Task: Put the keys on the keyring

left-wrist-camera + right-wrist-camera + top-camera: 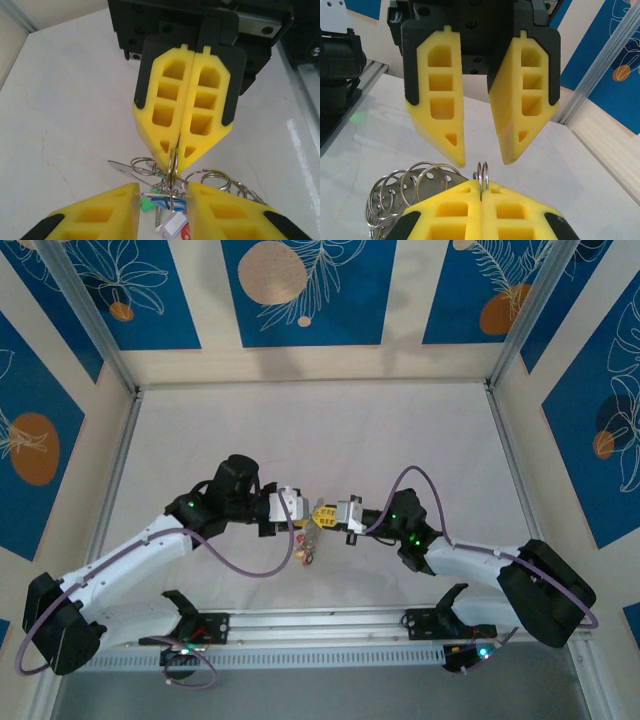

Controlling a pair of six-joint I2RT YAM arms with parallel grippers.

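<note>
My right gripper (481, 189) is shut on the thin grey keyring (483, 172), which stands edge-on out of its tips. In the left wrist view the right gripper (175, 152) points down with the keyring (172, 167) pinched between its yellow pads. Below it hang the keys, with a blue tag (167, 202), a green tag (148, 203) and a white tag (172, 222). My left gripper (163, 194) is open, one finger on each side of the hanging keys. From above, the left gripper (298, 508) and the right gripper (330, 512) meet tip to tip over the keys (308, 543).
Several split rings (212, 177) hang bunched beside the keys, threaded through a perforated metal plate (440, 181). A white table (320, 430) spreads behind the arms, walled by aluminium posts (515, 330). A rail (320, 625) runs along the near edge.
</note>
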